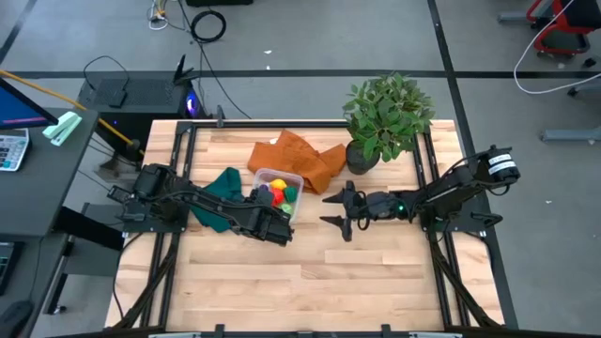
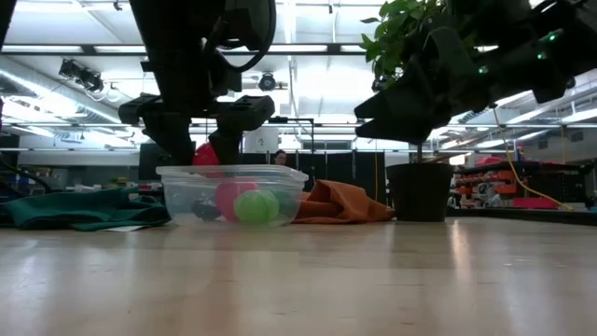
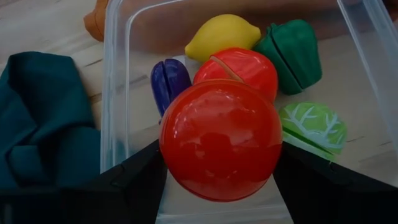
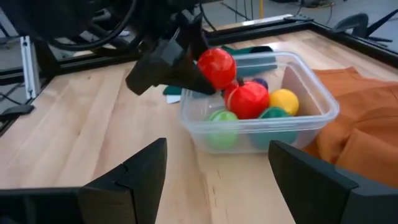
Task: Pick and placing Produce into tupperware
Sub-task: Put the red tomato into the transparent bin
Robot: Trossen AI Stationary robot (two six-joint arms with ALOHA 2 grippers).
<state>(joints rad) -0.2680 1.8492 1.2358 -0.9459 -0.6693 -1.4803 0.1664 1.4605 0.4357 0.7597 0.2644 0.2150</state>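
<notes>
The left gripper (image 4: 205,74) hangs over the near-left rim of the tupperware (image 1: 293,178), jaws clamped on a red ball-shaped piece of produce (image 3: 219,140), held above the box and clear of its walls. The tupperware sits mid-counter, touching the orange cloth (image 1: 299,155) behind it, with the dark green cloth (image 1: 221,192) just beside its left wall. Inside lie a yellow lemon (image 3: 222,35), a second red piece (image 3: 245,68), a green pepper (image 3: 292,53), a purple piece (image 3: 169,81) and a yellow-green cabbage piece (image 3: 314,127).

The right gripper (image 1: 340,210) waits to the right of the box, jaws apart and empty, with bare counter (image 1: 310,282) between them. The whole front of the counter is open. The potted plant (image 1: 385,117) stands at the back right.

No readable writing shows. The two wrist views tell the pieces apart; the low view shows them as blurred colours through the wall.
</notes>
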